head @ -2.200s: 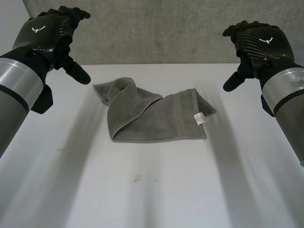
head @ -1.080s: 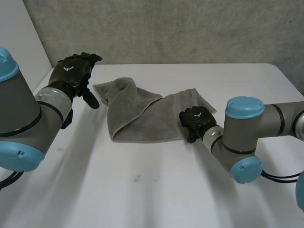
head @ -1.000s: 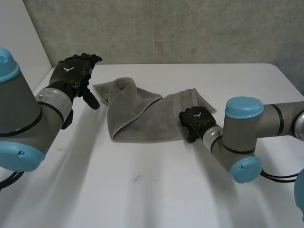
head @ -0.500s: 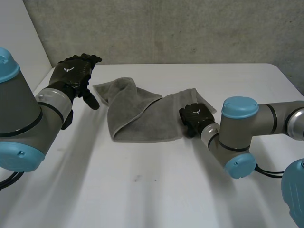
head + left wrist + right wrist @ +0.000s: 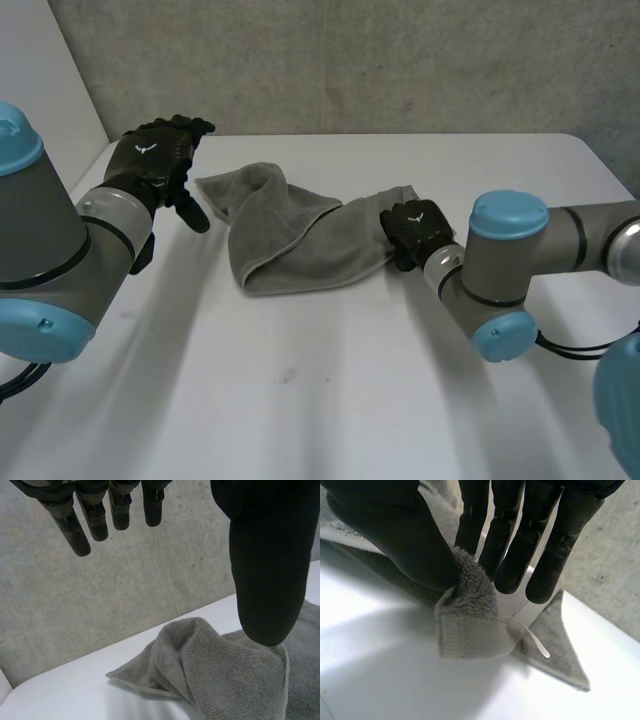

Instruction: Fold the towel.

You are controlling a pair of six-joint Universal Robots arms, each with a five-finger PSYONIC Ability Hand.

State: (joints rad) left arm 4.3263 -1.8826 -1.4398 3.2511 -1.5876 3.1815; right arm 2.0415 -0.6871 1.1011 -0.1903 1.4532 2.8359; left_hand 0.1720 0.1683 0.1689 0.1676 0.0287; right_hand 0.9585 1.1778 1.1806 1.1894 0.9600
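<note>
Head view: R hand (image 5: 413,228) low, pinch on towel (image 5: 290,245)

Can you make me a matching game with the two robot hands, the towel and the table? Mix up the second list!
Things:
1. left robot hand
2. right robot hand
3. towel
4. table

States:
A. white
B. pinching the towel
C. grey and rumpled
D. open, holding nothing

Pairs: 1-D, 2-B, 3-C, 4-A
</note>
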